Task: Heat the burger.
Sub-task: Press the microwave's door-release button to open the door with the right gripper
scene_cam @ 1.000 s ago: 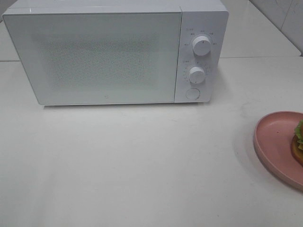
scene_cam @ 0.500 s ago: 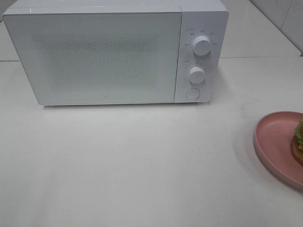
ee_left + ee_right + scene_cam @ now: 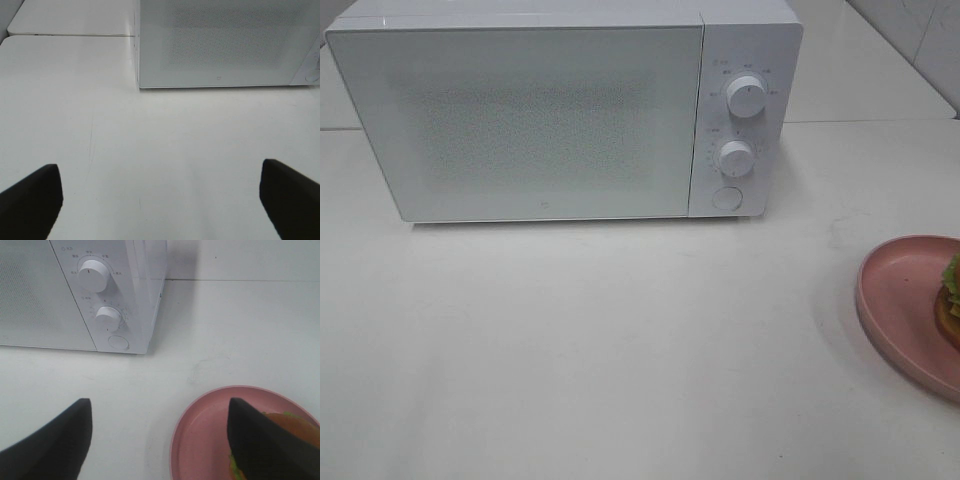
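The burger (image 3: 951,298) lies on a round pink plate (image 3: 895,290) at the right edge of the table, cut off by the frame in the high view. In the right wrist view the burger (image 3: 296,423) shows its orange-brown bun and green lettuce, half hidden behind one black finger. My right gripper (image 3: 159,402) hangs open above the table, with the plate (image 3: 200,440) near that finger and nothing between the jaws. The left gripper (image 3: 159,166) is open wide over bare table, facing the white microwave (image 3: 225,45). Neither gripper shows in the high view.
The white microwave (image 3: 540,120) stands at the back of the table with its door shut. Its control panel carries two knobs, upper (image 3: 746,96) and lower (image 3: 735,157), and a round button (image 3: 726,197). A tiled wall (image 3: 920,30) rises at the back right.
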Motion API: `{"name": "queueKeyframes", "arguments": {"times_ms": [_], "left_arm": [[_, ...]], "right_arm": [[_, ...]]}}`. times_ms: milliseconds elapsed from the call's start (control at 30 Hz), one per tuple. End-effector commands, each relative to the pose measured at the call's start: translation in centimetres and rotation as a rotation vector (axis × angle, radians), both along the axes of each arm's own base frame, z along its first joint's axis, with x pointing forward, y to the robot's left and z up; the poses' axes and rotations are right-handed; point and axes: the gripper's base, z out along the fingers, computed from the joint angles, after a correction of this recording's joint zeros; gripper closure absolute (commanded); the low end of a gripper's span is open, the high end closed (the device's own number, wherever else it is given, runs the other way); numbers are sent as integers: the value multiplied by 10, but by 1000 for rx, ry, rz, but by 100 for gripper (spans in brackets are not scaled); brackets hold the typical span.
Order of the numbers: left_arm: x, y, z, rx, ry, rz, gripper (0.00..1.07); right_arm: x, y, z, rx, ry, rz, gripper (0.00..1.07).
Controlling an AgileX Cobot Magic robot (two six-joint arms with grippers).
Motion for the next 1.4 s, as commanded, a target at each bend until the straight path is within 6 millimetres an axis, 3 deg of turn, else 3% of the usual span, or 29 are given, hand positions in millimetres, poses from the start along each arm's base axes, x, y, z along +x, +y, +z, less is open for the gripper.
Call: {"name": "queueKeyframes", "arguments": {"times_ms": [33, 300, 667, 933, 1400], "left_arm": [[-3, 0, 0, -4, -17, 9, 7], [-3, 0, 0, -4, -17, 9, 7], [-3, 0, 0, -4, -17, 9, 7], [-3, 0, 0, -4, -17, 9, 7], [-3, 0, 0, -4, -17, 9, 7]], "right_arm": [[16, 2, -6, -4, 4, -4, 33], [41, 5, -21, 6, 36, -19, 33], [79, 9, -43, 17, -48, -33, 33], [84, 10, -64, 2, -166, -35, 33], [87, 57, -99, -60, -186, 15, 33]]}}
